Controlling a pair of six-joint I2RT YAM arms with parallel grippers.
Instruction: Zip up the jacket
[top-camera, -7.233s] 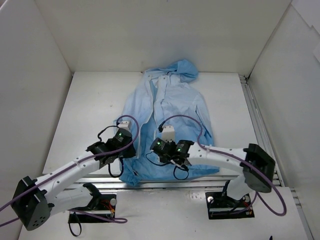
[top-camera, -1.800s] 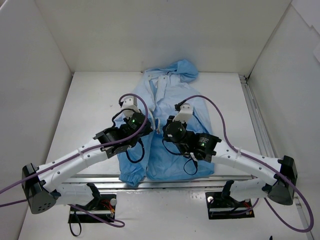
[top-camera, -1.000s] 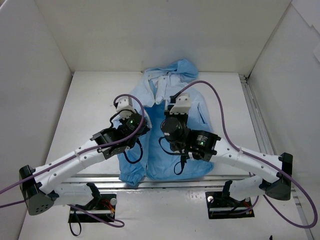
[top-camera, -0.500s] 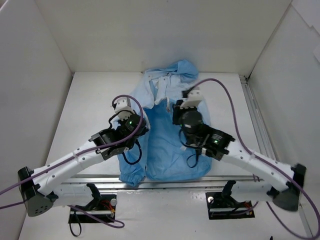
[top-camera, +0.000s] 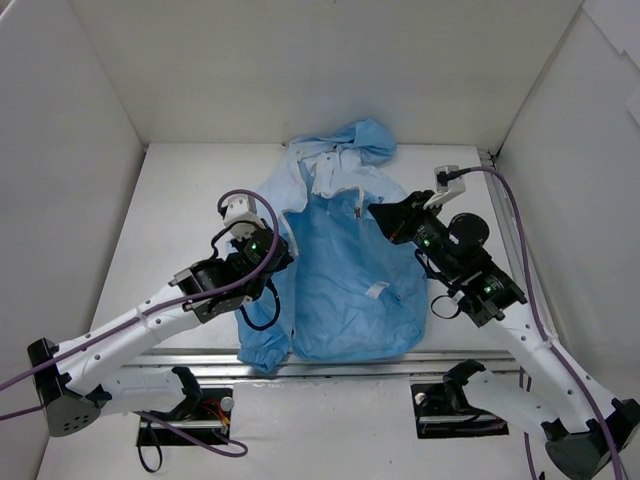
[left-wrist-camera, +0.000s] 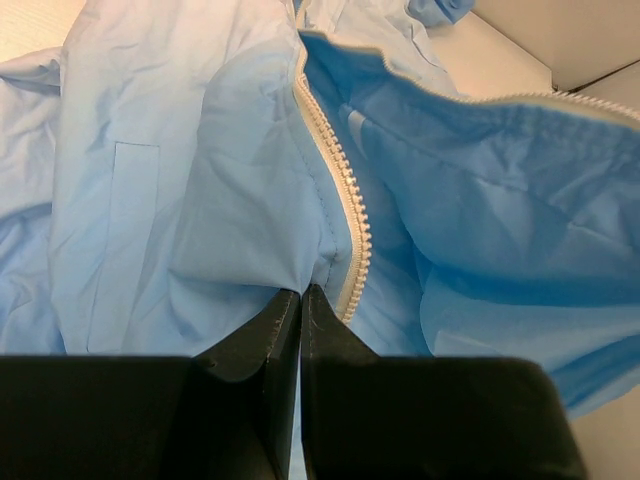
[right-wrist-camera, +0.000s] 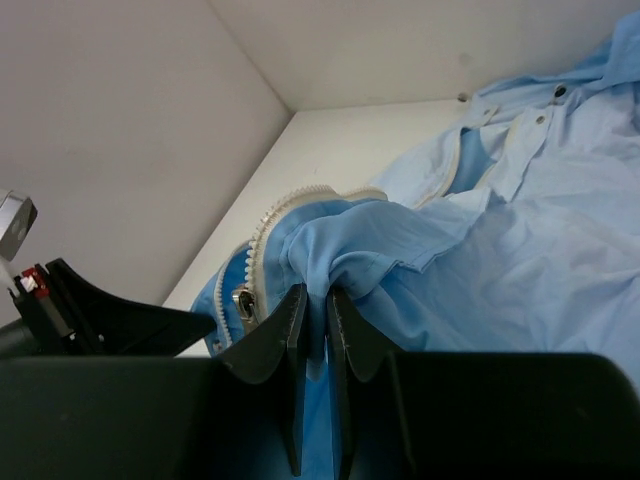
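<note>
Top external view shows the light blue jacket (top-camera: 345, 270) lying flat in the middle of the white table (top-camera: 180, 200), its hood (top-camera: 365, 138) toward the far wall and its hem at the near edge. The front is unzipped and spread apart, baring the deeper blue lining (top-camera: 340, 250) and a small white label (top-camera: 376, 290). The left gripper (left-wrist-camera: 301, 292) is clenched on the jacket's front edge on the left side of that view, the fingers pressed together right beside the row of white zipper teeth (left-wrist-camera: 335, 190). The right gripper (right-wrist-camera: 312, 292) is pinched on a bunched fold of the opposite front panel, held up off the table and drawn toward the right. A curved run of teeth and what looks like the slider (right-wrist-camera: 243, 303) sit just left of its fingers in the right wrist view.
</note>
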